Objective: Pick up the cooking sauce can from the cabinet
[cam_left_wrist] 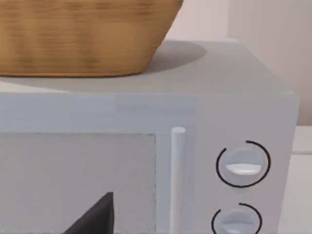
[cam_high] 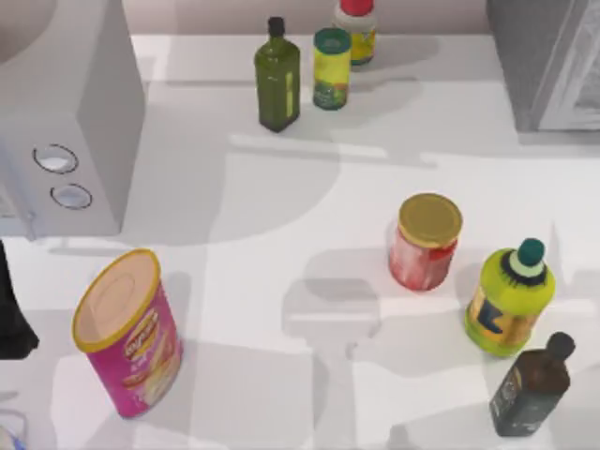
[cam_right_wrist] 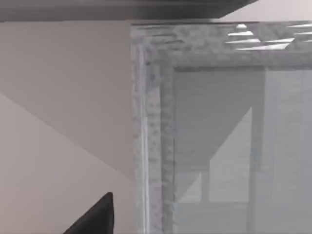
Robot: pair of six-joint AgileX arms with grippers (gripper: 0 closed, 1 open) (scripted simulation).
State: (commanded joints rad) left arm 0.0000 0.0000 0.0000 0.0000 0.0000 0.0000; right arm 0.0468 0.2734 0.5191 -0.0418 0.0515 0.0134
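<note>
The cooking sauce can is hidden. The cabinet [cam_high: 539,61], a large grey unit with a pale panelled door, stands at the table's far right corner. In the right wrist view the cabinet [cam_right_wrist: 219,126] is close ahead, and a dark part of my right gripper [cam_right_wrist: 97,219] points toward its framed front. My left arm [cam_high: 14,309] is at the left edge of the table. In the left wrist view a dark part of my left gripper [cam_left_wrist: 97,219] faces the grey box with two dials [cam_left_wrist: 241,165].
The dial box [cam_high: 66,141] fills the far left, with a wicker basket [cam_left_wrist: 83,34] on top. A pink canister [cam_high: 127,333] lies front left. A gold-lidded red jar [cam_high: 427,239], a yellow-green bottle [cam_high: 511,300] and a dark bottle [cam_high: 532,389] stand at the right. A green bottle [cam_high: 277,80], a yellow can [cam_high: 331,67] and a red-capped bottle [cam_high: 356,28] stand at the back.
</note>
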